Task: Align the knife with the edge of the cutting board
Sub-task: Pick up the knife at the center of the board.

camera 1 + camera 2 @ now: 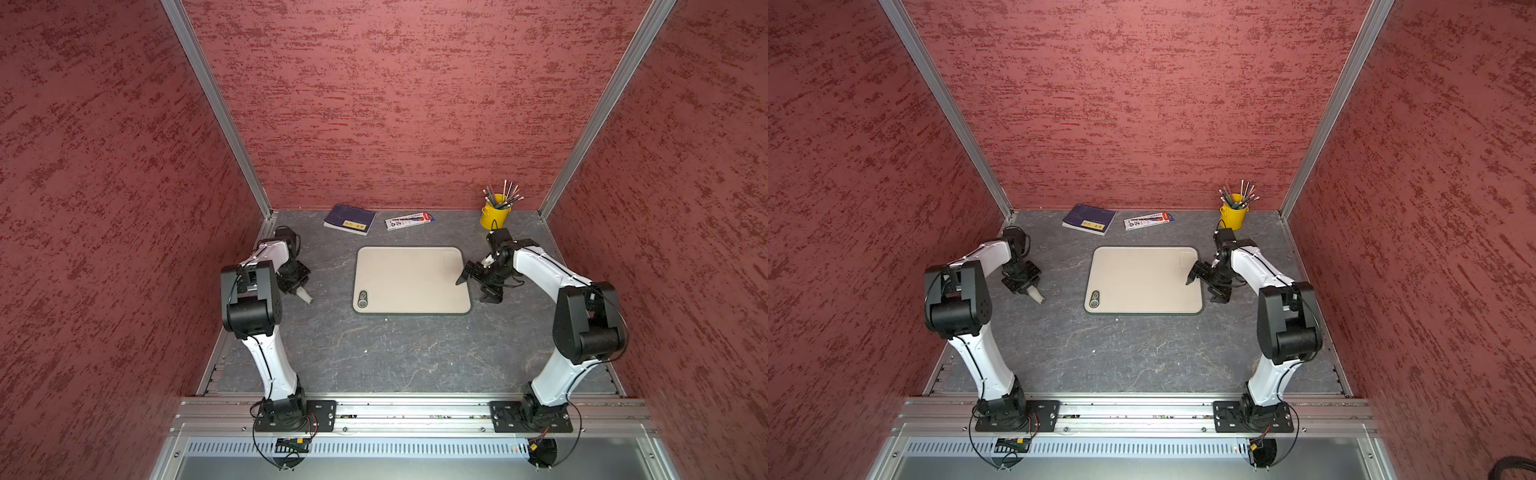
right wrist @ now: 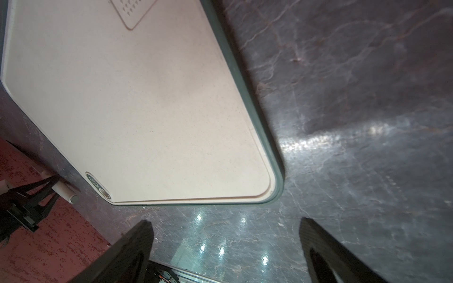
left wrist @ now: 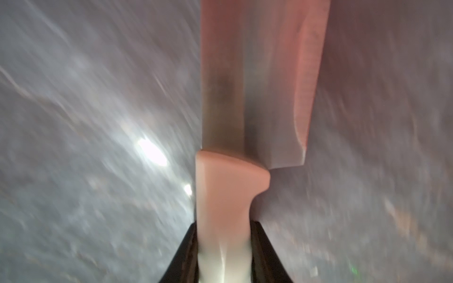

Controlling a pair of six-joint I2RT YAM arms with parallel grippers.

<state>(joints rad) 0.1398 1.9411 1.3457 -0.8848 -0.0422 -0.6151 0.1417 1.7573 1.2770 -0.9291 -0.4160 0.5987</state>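
Note:
The knife (image 3: pixel 257 85) has a broad grey blade and a cream handle (image 3: pixel 225 196). My left gripper (image 3: pixel 224 245) is shut on that handle, a black finger pressed against each side. This view is blurred. In both top views the left gripper (image 1: pixel 297 286) sits left of the cutting board (image 1: pixel 411 280), well apart from it. Only the handle's end (image 1: pixel 306 296) pokes out, and the blade is hidden under the gripper. My right gripper (image 1: pixel 476 291) stands open at the board's right edge with nothing between its fingers. The right wrist view shows the board's near corner (image 2: pixel 269 186).
At the back of the grey marbled table lie a dark blue book (image 1: pixel 350 219) and a flat white pen packet (image 1: pixel 409 221). A yellow cup of pencils (image 1: pixel 494 216) stands at the back right, just behind the right arm. Red walls enclose three sides.

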